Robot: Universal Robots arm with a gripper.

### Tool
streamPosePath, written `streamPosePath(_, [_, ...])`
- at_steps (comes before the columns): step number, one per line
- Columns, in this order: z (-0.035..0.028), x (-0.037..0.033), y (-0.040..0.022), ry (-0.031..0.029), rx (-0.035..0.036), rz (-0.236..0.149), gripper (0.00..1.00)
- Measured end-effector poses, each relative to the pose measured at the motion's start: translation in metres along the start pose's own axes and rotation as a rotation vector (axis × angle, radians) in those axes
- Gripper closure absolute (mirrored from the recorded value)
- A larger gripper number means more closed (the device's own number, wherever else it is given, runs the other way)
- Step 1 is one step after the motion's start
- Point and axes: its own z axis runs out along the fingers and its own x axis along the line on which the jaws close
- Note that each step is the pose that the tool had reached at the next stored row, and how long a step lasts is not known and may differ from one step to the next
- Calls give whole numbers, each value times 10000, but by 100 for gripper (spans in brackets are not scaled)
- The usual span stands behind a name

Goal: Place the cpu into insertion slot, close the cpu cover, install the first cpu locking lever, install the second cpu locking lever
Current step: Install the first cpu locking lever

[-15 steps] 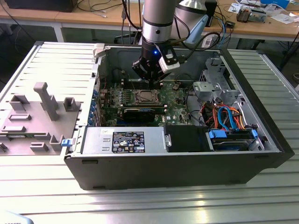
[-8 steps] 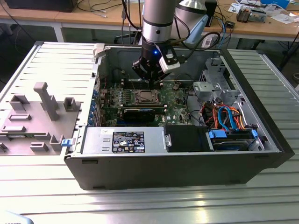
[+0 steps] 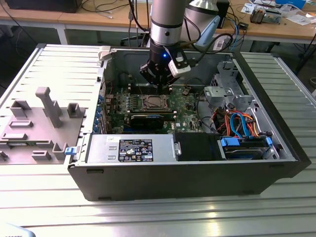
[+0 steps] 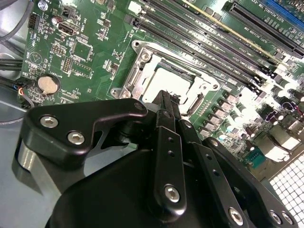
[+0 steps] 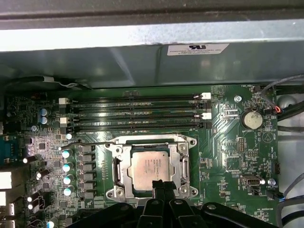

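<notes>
The cpu [image 5: 152, 165] lies flat in the insertion slot [image 3: 154, 102] on the green motherboard, silvery top up. The cpu cover [image 5: 119, 167] is down around it, framing the chip through its square opening; the cover [image 4: 137, 78] and chip [image 4: 167, 81] also show in the second wrist view. A thin wire lever [image 5: 90, 141] stands raised from the slot's corner nearest the memory slots. My gripper [image 5: 163, 184] hangs just above the slot's edge, fingers together with nothing between them. Its black fingers [image 4: 166, 123] overlap the cover's edge. The gripper [image 3: 160, 85] is over the board inside the case.
Several long memory slots [image 5: 135, 114] lie between the socket and the case wall [image 5: 142, 61]. A coin battery [image 5: 251, 119] sits beside them. A black graphics card [image 3: 146, 120], power supply [image 3: 131, 148] and cabled drive cage [image 3: 237, 123] crowd the case. A grey fixture [image 3: 39, 118] stands outside.
</notes>
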Motion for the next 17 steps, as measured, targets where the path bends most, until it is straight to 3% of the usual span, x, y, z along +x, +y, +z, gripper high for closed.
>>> streamPosePath(17, [0, 0, 0, -5, 3, -452, 89])
